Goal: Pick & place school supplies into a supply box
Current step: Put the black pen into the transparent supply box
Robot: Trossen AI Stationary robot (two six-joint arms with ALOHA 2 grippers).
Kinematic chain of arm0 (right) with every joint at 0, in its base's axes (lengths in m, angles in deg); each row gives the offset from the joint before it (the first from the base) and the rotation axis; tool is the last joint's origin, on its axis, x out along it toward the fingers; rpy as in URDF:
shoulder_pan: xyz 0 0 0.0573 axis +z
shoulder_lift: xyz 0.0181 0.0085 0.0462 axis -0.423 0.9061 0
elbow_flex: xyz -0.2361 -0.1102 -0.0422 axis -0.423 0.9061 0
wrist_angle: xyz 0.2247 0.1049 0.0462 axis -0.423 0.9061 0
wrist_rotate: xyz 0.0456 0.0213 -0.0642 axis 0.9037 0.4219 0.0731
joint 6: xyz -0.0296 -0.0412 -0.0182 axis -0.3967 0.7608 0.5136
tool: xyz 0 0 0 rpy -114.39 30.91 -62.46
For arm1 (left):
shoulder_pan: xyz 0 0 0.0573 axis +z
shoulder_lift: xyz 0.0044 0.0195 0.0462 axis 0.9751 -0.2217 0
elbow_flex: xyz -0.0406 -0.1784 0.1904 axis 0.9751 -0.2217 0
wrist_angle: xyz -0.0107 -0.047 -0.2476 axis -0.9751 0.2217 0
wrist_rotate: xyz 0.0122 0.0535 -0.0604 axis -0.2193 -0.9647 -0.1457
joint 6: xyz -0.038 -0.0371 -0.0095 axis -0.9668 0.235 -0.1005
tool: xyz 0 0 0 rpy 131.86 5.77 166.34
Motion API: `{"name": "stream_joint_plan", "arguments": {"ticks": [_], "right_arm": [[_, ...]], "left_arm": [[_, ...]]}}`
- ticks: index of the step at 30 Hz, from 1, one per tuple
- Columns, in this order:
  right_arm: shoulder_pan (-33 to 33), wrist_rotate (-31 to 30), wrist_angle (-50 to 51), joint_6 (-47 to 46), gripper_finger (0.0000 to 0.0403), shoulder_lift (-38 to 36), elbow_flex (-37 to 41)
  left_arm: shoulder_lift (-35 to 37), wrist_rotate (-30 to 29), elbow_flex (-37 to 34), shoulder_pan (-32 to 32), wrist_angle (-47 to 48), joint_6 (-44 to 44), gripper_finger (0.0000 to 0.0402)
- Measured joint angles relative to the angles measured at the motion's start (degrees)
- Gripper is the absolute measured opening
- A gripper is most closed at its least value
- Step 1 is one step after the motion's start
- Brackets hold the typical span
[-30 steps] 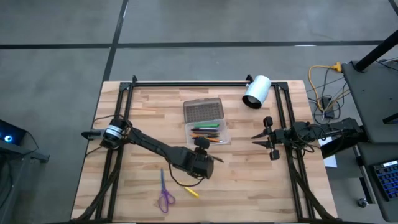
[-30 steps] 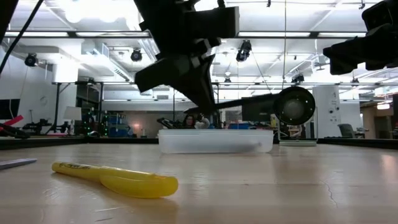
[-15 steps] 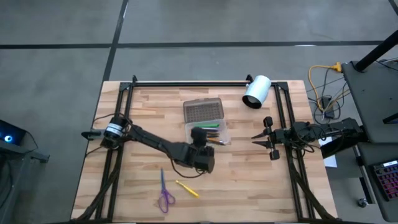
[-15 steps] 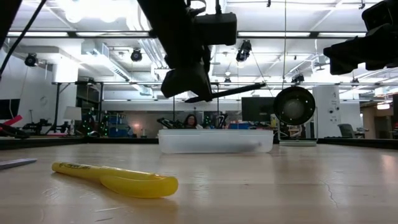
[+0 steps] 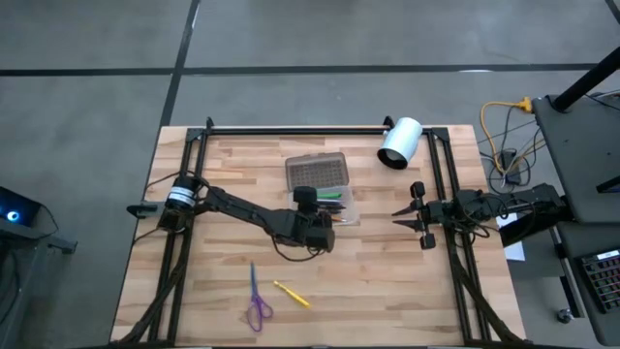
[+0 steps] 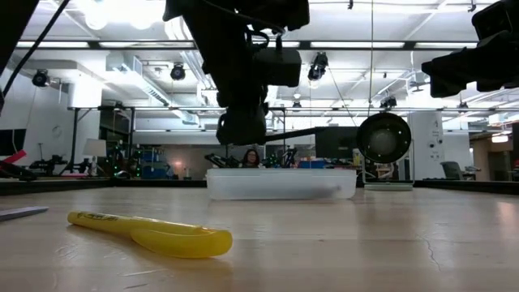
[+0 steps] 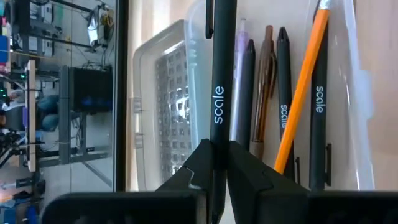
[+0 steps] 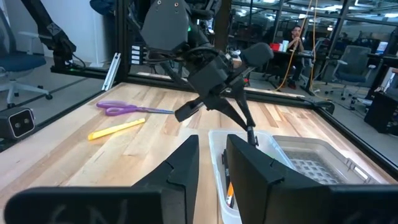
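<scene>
The supply box (image 5: 322,190) is a clear tray with a grey textured lid (image 7: 165,106) beside it. It stands at mid-table and holds several pens and an orange pencil (image 7: 303,87). My left gripper (image 5: 306,206) hangs over the tray's near end, shut on a black pen (image 7: 217,74) printed "scale". In the low view this pen (image 6: 312,130) runs nearly level above the box (image 6: 281,183). A yellow highlighter (image 5: 291,294) and purple scissors (image 5: 257,301) lie on the near part of the table. My right gripper (image 5: 398,215) waits at the table's right edge, open and holding nothing. My left gripper pinches the black pen's barrel (image 7: 216,144) between its two fingers (image 7: 246,174). Most of the pen's length sticks out ahead of the fingertips. The pen is lifted clear over the tray and lies roughly parallel to the pens inside it.
A white cylinder (image 5: 399,142) lies at the far right of the table. Black frame rails (image 5: 291,129) run along the far, left and right sides. There is bare wood between the box and the highlighter (image 6: 150,231).
My left gripper has carried the black pen from the near middle of the table toward the far edge, up to the box, rolling its wrist. The pen has swung from slanted to nearly level and now lies in line with the pens in the tray.
</scene>
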Motion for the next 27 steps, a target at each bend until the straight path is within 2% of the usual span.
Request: {"name": "stream_joint_plan", "arguments": {"ticks": [13,21,27], "right_arm": [[0.0,0.0,0.0,0.0,0.0077,0.0,0.0],[0.0,0.0,0.0,0.0,0.0081,0.0,0.0],[0.0,0.0,0.0,0.0,0.0072,0.0,0.0]], "left_arm": [[0.0,-0.2,-0.3,0.4,0.0,0.2,0.0017],[0.0,-0.2,-0.7,0.4,0.0,0.2,0.0045],[0.1,-0.2,-1.0,0.4,0.0,0.2,0.0050]]}}
